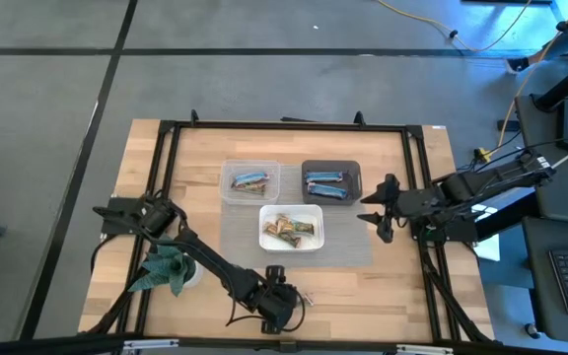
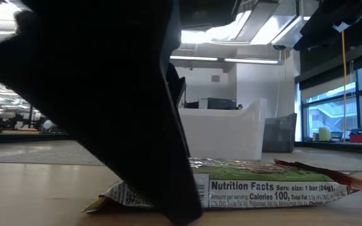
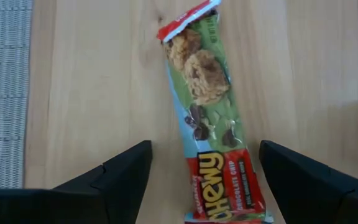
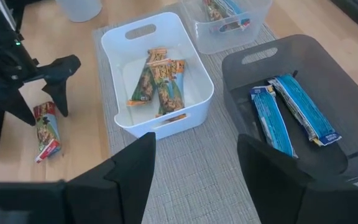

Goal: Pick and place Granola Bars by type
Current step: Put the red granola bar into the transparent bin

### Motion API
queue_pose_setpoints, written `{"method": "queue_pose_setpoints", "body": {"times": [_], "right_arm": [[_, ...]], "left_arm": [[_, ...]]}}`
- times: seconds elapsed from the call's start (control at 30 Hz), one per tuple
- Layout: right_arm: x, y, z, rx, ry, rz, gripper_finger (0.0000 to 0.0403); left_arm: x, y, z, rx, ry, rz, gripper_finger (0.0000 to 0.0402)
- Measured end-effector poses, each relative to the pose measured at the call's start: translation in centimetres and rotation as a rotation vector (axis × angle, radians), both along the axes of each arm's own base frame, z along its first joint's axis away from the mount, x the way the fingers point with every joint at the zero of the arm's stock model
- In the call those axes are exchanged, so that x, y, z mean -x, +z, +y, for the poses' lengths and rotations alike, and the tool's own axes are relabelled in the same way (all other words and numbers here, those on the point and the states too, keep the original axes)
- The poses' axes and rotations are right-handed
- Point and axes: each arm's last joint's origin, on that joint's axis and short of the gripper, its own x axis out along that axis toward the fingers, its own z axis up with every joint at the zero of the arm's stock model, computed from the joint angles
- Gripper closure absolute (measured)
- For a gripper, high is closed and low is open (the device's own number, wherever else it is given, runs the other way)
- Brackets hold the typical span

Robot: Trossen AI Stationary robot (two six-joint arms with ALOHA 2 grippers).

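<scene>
A tan and green chewy granola bar (image 3: 213, 118) with red ends lies flat on the wood near the table's near edge (image 1: 305, 296). My left gripper (image 3: 204, 155) is open, pointing down over it, with one finger on each side of the bar's length and a gap to both. In the low view one dark finger (image 2: 137, 119) stands in front of the bar (image 2: 269, 185). My right gripper (image 1: 378, 209) is open and waits beside the dark tub (image 1: 330, 168). The white tub (image 1: 291, 242) holds tan bars, the dark tub blue bars.
A clear tub (image 1: 250, 168) at the mat's far left holds a few bars. All three tubs stand on a grey mat (image 1: 348, 247). A green paper plant figure (image 1: 166, 266) stands by the left arm. A black frame (image 1: 417, 148) rims the table.
</scene>
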Motion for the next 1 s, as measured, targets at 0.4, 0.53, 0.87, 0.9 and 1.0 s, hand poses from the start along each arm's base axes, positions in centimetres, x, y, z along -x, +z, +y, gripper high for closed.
{"method": "queue_pose_setpoints", "body": {"times": [0.4, 0.53, 0.87, 0.9, 1.0], "right_arm": [[-0.4, -0.34, 0.15, 0.01, 0.002, 0.023, 0.0173], [-0.39, -0.34, 0.14, 0.011, 0.003, 0.023, 0.0173], [-0.39, -0.33, 0.14, 0.011, 0.003, 0.023, 0.0173], [-0.39, -0.34, 0.14, 0.012, 0.003, 0.023, 0.0173], [-0.39, -0.34, 0.15, 0.011, 0.004, 0.023, 0.0173]], "left_arm": [[0.01, -0.07, 0.11, -0.024, -0.002, -0.001, 0.0188], [0.02, -0.1, 0.11, -0.025, -0.002, 0.0, 0.0209], [0.03, -0.16, 0.13, -0.025, -0.003, 0.002, 0.0251], [0.03, -0.16, 0.13, -0.025, -0.003, 0.003, 0.0255], [0.03, -0.08, 0.15, -0.021, -0.004, 0.003, 0.0263]]}}
